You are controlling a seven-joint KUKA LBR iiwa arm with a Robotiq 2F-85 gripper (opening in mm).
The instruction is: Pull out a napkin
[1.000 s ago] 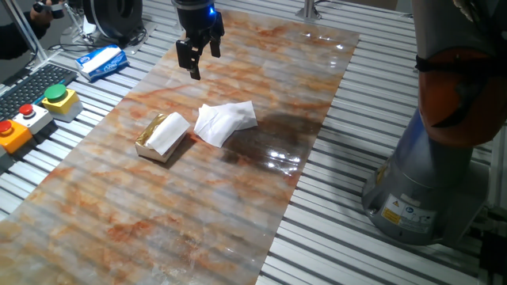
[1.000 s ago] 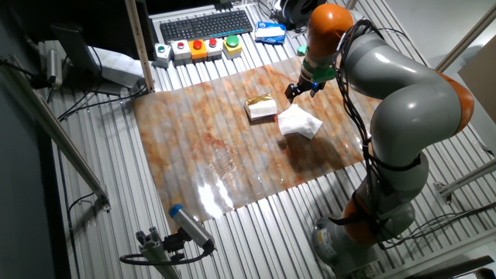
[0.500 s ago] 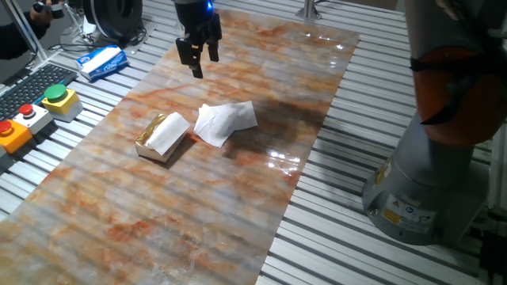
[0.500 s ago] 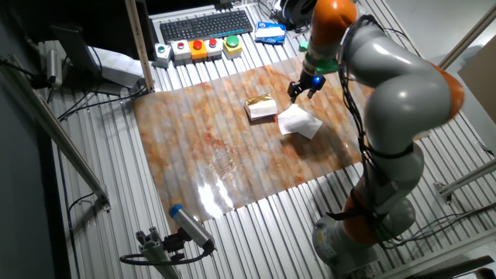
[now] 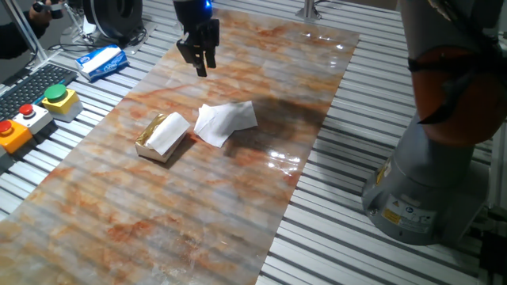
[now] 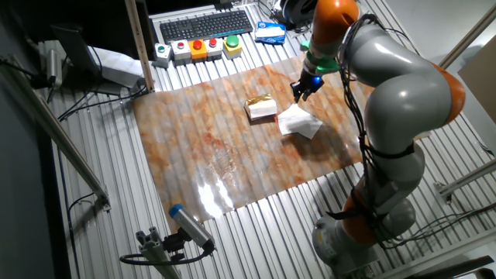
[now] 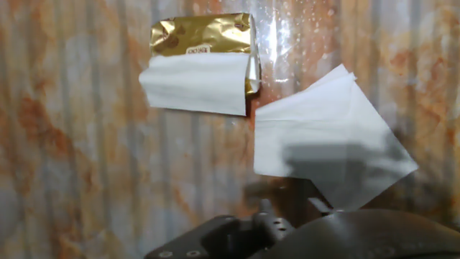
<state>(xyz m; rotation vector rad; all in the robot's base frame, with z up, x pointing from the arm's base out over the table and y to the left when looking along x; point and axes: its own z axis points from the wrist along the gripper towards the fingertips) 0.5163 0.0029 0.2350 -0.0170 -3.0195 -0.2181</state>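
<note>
**Hand view: napkin lay free on the mat, gripper raised above it**

In the hand view we saw the dark underside of the gripper body along the bottom edge; its fingertips showed there too. In one fixed view our black two-finger gripper (image 5: pixel 200 57) hung in the air over the far part of the table, fingers pointing down, close together and holding nothing; the other fixed view (image 6: pixel 303 87) was too small to add more.

Below and in front of the gripper, the thin white paper napkin (image 7: pixel 327 140) lay flat and loose on the mottled orange-and-grey marbled mat (image 5: pixel 158 206), one corner folded over, with the shadow of the hand falling across it. It sat clear of the gripper (image 5: pixel 224 122) and near the middle of the mat (image 6: pixel 298 122).

Just beside it was the small gold foil packet (image 7: pixel 201 34), with a white sheet (image 7: pixel 195 83) spilling from its open end; napkin and packet nearly met at one corner.

Further out, off the mat, we noted a blue-and-white packet (image 5: pixel 101 62) on the ribbed metal table (image 5: pixel 341 229), a green push button on a yellow box (image 5: pixel 56 96), and a black keyboard (image 6: pixel 205 25).
</note>
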